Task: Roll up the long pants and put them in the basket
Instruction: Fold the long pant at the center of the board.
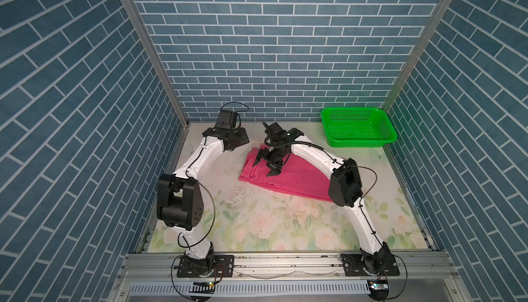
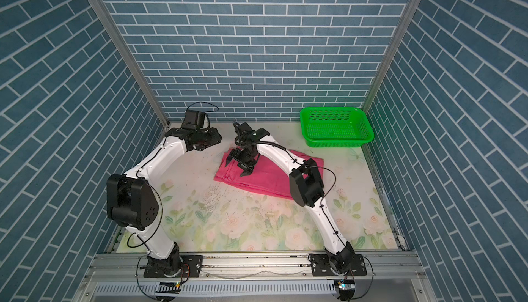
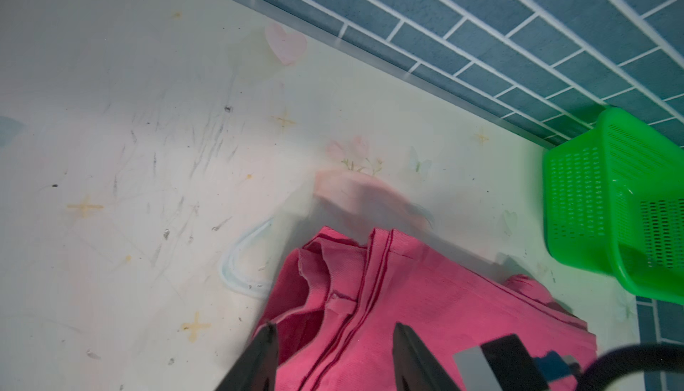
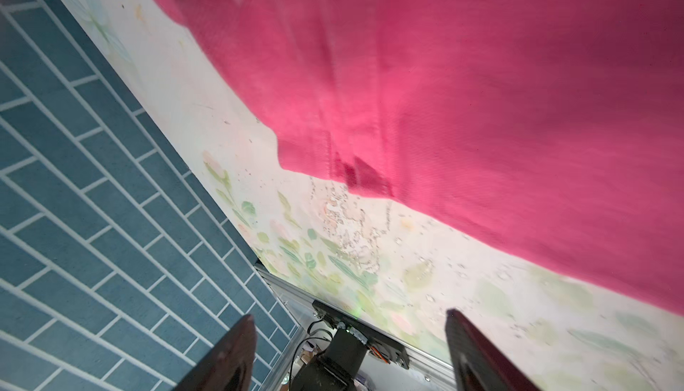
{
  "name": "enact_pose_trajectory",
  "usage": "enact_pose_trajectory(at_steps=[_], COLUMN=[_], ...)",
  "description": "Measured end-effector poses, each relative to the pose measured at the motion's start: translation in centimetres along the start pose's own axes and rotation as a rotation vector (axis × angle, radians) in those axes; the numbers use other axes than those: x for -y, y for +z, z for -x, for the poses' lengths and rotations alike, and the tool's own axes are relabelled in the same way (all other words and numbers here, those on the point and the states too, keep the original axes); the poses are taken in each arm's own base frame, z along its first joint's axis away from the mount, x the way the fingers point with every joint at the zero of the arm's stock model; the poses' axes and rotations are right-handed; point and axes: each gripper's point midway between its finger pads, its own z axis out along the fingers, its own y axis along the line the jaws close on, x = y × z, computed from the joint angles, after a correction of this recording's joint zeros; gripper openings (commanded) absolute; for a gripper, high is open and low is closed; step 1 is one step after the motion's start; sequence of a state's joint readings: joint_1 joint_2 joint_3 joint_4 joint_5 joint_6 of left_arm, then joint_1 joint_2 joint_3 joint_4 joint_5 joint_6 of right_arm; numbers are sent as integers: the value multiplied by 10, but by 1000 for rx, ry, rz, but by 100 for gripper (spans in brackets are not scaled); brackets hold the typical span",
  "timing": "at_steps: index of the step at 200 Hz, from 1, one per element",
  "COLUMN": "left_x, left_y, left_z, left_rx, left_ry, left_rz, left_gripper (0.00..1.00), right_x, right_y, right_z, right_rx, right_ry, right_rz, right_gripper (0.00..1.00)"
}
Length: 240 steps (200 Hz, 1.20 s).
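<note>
Your right pincer is open wide. In the right wrist view its two fingers stand far apart, and nothing is between them. In both top views it hangs just over the left end of the long pants and points down at the cloth. Neither tip touches the cloth.

Your left pincer is open too, but less wide. Its fingers stand apart and hold nothing. The pink cloth shows just past them. In the top views this arm's wrist is near the back left corner of the surface.

The pants lie flat and folded in a stack, not rolled. They are near the middle of the surface and reach toward the right edge. The green basket sits in the back right corner, apart from the pants.
</note>
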<state>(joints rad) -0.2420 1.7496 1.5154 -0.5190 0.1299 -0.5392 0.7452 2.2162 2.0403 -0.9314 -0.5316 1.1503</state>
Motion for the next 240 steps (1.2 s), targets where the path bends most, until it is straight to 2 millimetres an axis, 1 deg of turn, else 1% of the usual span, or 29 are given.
enact_pose_trajectory(at_steps=[10, 11, 15, 19, 22, 32, 39, 43, 51, 58, 64, 71, 79, 87, 96, 106, 115, 126, 142, 160, 173, 197, 240], left_x=[13, 16, 21, 28, 33, 49, 56, 59, 61, 57, 51, 39, 25, 12, 1, -8, -11, -10, 3, 19, 25, 22, 18], left_y=[1, 1, 2, 2, 3, 6, 8, 10, 13, 16, 19, 22, 23, 24, 24, 24, 24, 24, 26, 35, 42, 49, 49], left_z=[-7, -9, -12, -16, -20, -37, -50, -61, -80, -96, -107, -120, -129, -134, -134, -128, -119, -110, -99, -91, -92, -101, -106], left_rx=[-8, -10, -13, -16, -18, -32, -46, -61, -88, -111, -126, -143, -158, -167, -166, -151, -130, -110, -98, -101, -116, -154, -170], left_ry=[14, 18, 26, 36, 44, 76, 94, 108, 129, 142, 152, 160, 163, 163, 159, 157, 159, 169, 192, 218, 232, 250, 289], left_rz=[-21, -26, -35, -48, -57, -99, -123, -136, -152, -154, -148, -131, -108, -89, -75, -67, -69, -80, -122, -172, -195, -199, -187], left_gripper=[54, 54, 54, 54, 54, 54, 54, 54, 54, 54, 54, 54, 54, 54, 54, 54, 54, 54, 54, 54, 54, 54, 54], right_x=[20, 23, 29, 38, 43, 61, 74, 83, 101, 117, 128, 141, 153, 164, 176, 189, 199, 210, 222, 225, 225, 224, 225], right_y=[-29, -35, -47, -64, -73, -112, -137, -151, -174, -190, -198, -205, -210, -211, -212, -211, -209, -208, -204, -202, -202, -202, -205], right_z=[7, 9, 12, 18, 21, 37, 47, 54, 66, 73, 76, 79, 82, 83, 82, 80, 77, 73, 67, 64, 64, 64, 65], right_rx=[53, 67, 86, 125, 141, 226, 279, 310, 366, 399, 415, 424, 427, 423, 414, 397, 381, 366, 342, 329, 326, 324, 328], right_ry=[45, 54, 68, 92, 104, 152, 186, 205, 242, 269, 286, 300, 312, 318, 326, 337, 348, 362, 389, 389, 383, 380, 385], right_rz=[10, 13, 22, 33, 42, 81, 107, 117, 134, 140, 136, 128, 116, 99, 83, 66, 53, 44, 35, 31, 33, 36, 40], right_gripper=[77, 77, 77, 77, 77, 77, 77, 77, 77, 77, 77, 77, 77, 77, 77, 77, 77, 77, 76, 76, 76, 75, 75])
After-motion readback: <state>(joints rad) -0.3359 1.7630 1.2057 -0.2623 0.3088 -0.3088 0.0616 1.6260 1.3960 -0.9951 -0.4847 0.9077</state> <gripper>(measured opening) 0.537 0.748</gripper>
